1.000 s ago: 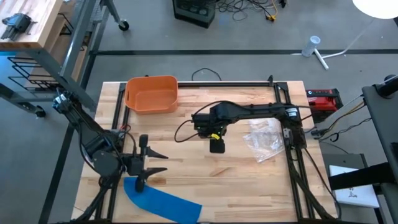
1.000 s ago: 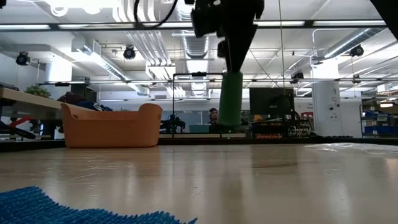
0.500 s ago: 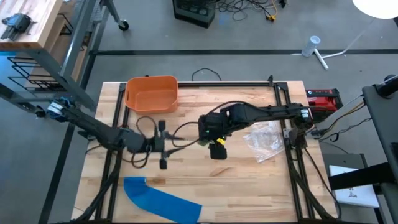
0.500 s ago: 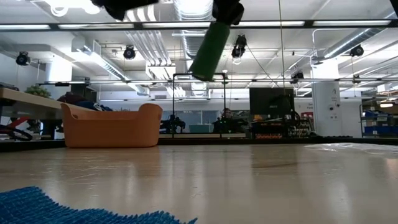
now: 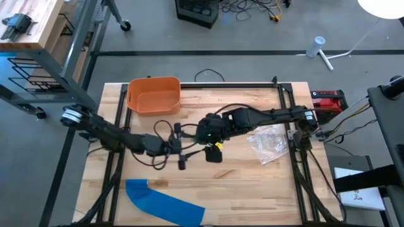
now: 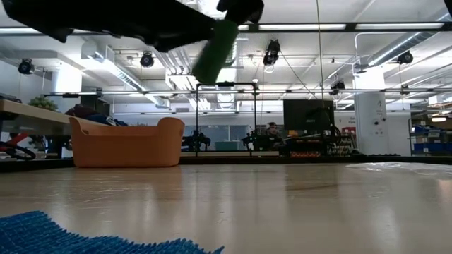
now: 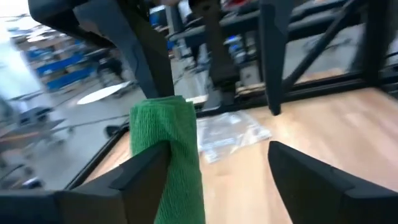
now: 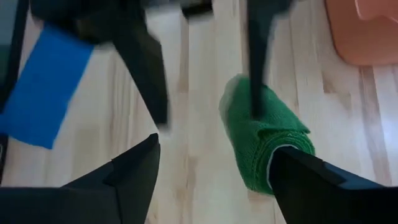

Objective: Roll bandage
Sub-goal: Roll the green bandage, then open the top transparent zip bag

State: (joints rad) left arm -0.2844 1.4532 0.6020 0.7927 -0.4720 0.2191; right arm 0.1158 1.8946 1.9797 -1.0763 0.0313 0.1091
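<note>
Green rolled bandage (image 8: 264, 140) mid-air above worktop (image 5: 252, 189) centre, left pincer (image 5: 180, 146) open beside it, right pincer (image 8: 211, 168) open, blue cloth (image 5: 163, 203) at near edge, orange bin (image 5: 153, 94) far corner.

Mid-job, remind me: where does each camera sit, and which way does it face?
High: overhead, looking straight down on the table; both arms show.
Low: table height, looking level into the room; arms and green roll overhead.
Left wrist: looks past the open left gripper at the roll.
Right wrist: looks down past the open right gripper at the roll and blue bandage.
Shared: low and wrist views show the roll.
</note>
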